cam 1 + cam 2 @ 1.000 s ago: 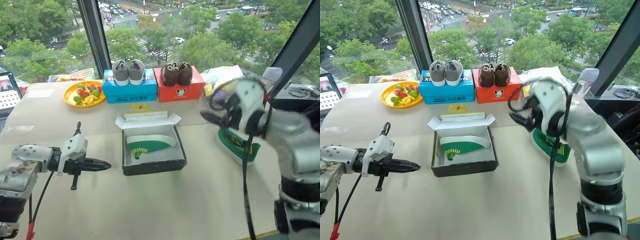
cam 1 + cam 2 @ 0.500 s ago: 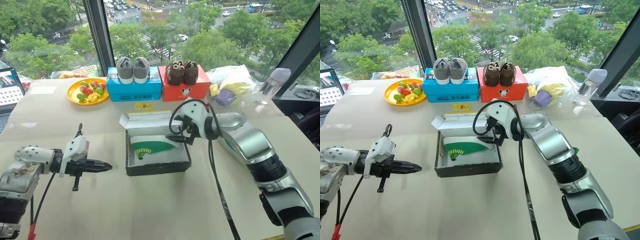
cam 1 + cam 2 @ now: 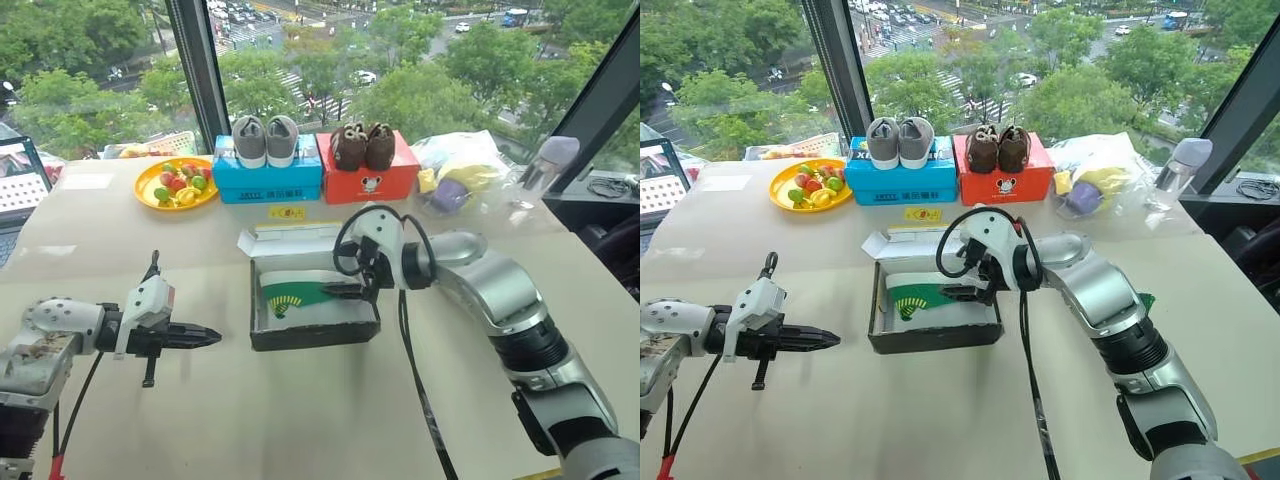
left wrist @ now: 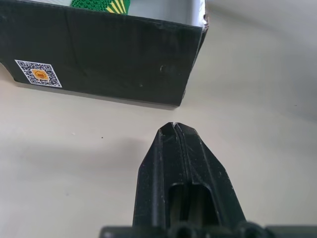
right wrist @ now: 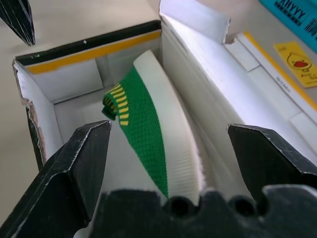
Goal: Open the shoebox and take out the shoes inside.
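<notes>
The shoebox (image 3: 312,312) sits open mid-frame with one green shoe (image 5: 148,129) inside. The right gripper (image 5: 168,148) hangs wide open over it. It looks soft and light; pinch its sides. The left gripper (image 3: 205,336) is closed, lower left.

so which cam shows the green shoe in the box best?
Right wrist view: the green shoe lies on its side between the open right gripper fingers. Both eye views show part of it; left wrist view a sliver.
</notes>
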